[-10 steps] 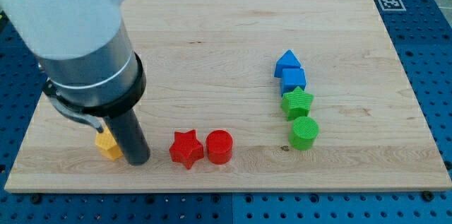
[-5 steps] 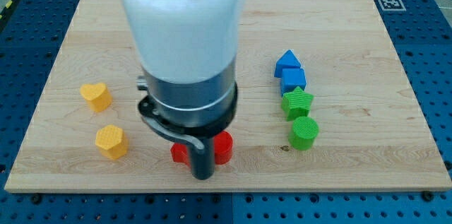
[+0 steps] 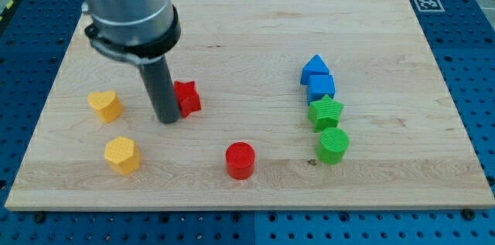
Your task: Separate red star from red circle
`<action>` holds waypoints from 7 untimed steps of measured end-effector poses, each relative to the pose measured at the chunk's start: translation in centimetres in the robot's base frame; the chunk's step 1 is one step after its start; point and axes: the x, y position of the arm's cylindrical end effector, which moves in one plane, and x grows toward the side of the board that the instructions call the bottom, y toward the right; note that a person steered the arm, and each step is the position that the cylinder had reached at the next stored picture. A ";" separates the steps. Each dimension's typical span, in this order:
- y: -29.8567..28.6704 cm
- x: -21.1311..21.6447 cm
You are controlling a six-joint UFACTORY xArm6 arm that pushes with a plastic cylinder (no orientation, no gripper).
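Note:
The red star [image 3: 188,97] lies on the wooden board left of centre, partly hidden by the rod. My tip [image 3: 167,119] rests on the board against the star's lower left side. The red circle [image 3: 240,160] stands apart from the star, lower and to the view's right, near the board's bottom edge.
A yellow heart [image 3: 104,105] and a yellow hexagon [image 3: 121,154] lie to the view's left of my tip. A column stands at the right: blue triangle [image 3: 314,67], blue square [image 3: 322,86], green star [image 3: 326,112], green circle [image 3: 333,145]. The board [image 3: 247,28] fills most of the view.
The rod swept from the bottom left to between the two red blocks, then up and left. The red star moved up and left away from the red circle, which stayed put.

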 end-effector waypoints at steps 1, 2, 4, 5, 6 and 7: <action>2.5 -0.1; 3.8 2.9; 7.5 3.8; 7.5 1.6; 7.5 -0.5; 6.9 -2.7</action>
